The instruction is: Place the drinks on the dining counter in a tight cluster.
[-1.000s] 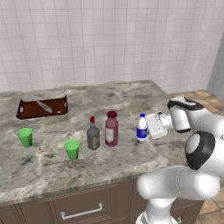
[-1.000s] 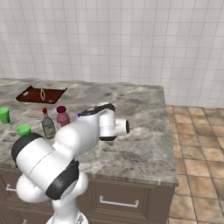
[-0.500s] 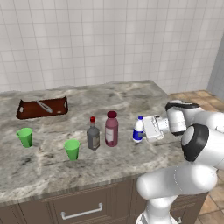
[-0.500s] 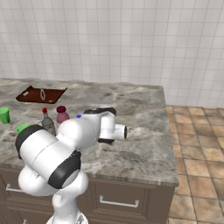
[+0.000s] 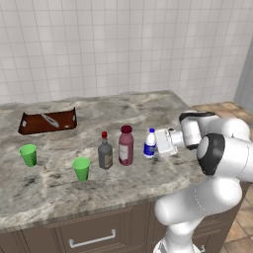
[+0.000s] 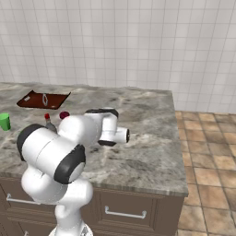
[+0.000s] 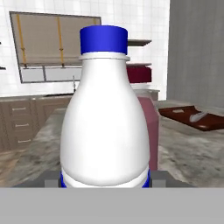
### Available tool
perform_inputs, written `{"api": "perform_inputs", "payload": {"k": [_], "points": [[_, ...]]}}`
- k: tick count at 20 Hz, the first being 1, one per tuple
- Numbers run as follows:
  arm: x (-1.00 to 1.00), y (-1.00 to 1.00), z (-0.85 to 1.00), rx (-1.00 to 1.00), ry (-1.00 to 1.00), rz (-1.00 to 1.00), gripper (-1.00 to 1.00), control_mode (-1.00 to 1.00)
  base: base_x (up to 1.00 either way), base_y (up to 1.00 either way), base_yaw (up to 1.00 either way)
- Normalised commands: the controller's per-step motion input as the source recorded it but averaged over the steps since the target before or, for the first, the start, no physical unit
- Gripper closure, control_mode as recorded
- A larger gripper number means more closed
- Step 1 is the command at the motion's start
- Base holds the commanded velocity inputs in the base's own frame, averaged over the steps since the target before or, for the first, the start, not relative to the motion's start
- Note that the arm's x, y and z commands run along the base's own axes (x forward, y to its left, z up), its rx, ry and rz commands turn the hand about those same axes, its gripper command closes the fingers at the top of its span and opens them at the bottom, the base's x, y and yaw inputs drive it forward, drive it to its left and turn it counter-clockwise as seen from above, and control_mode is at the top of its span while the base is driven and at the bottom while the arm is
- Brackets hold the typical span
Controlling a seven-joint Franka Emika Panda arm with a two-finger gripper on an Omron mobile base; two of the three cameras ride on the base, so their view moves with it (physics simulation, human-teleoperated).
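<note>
Three drinks sit upright in a row on the grey-beige marbled stone dining counter (image 5: pixel 59 188): small grey-brown glass bottle with red cap (image 5: pixel 105 152), taller maroon bottle with maroon cap (image 5: pixel 126 146) just beside it, and smallest white bottle with blue cap (image 5: pixel 150 144) at the right end, near the maroon one but with a gap.

The two-finger gripper (image 5: pixel 157 144) is horizontal, right against the white bottle's right side. In the hand view the bottle (image 7: pixel 105 127) sits dead centre and very close, with the maroon bottle (image 7: pixel 146 118) right behind it. Jaw state: cannot tell; the fingertips are hidden behind the bottle, so it's unclear whether they're gripping or just bracketing it.

Risks, as I judge them:
- Pushing toward the maroon bottle with contact high on the body could tip the white one.
- Overshoot knocks the maroon into the grey-brown; both are tall and narrow.
- If the grip isn't secure, the bottle could slip or rotate on any lift.

Two green cups (image 5: pixel 81 169) (image 5: pixel 28 154) and the dark brown tray (image 5: pixel 47 122) are well clear.
</note>
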Motion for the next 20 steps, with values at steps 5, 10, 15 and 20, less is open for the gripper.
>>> {"api": "perform_inputs", "payload": {"k": [5,10,15,20], "points": [[0.11,0.11,0.00,0.00,0.00,0.00,1.00,-1.00,0.00,0.00,0.00],[0.00,0.13,-0.04,0.00,0.00,0.00,1.00,-1.00,0.00,0.00,0.00],[0.00,0.22,-0.34,0.00,0.00,0.00,1.00,-1.00,0.00,0.00,0.00],[0.05,0.08,-0.51,0.00,0.00,0.00,1.00,-1.00,0.00,0.00,0.00]]}}
